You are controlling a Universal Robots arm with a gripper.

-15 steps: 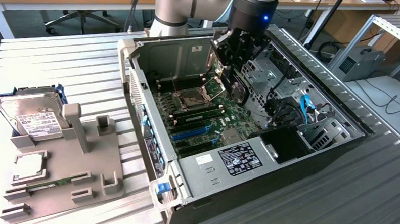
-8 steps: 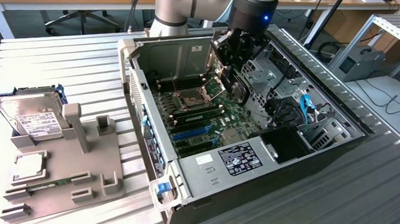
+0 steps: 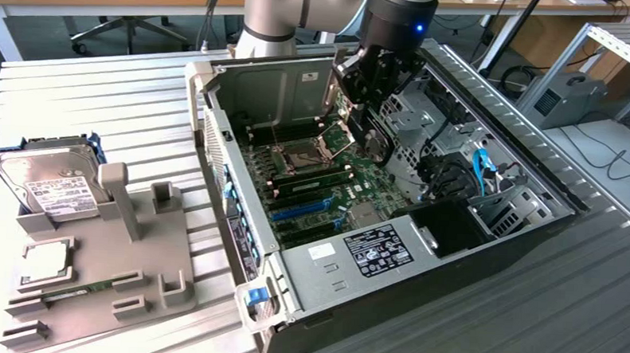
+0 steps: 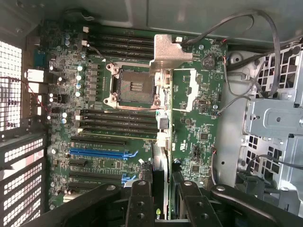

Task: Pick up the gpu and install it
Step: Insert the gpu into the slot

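**My pincer gripped the gpu over the open computer case.**

My black, bolted metal fingers were clamped on either side of the card, which hung edge-on below them. In the exterior view it showed a round black fan shroud, in the wrist view a thin pale edge. It sat inside the sheet-metal case, above the green motherboard, close to the square metal-framed processor socket. Long dark slots and one blue slot ran across the board. At the exterior view's left, a silver boxy hard drive leaned in a matte grey moulded holder.
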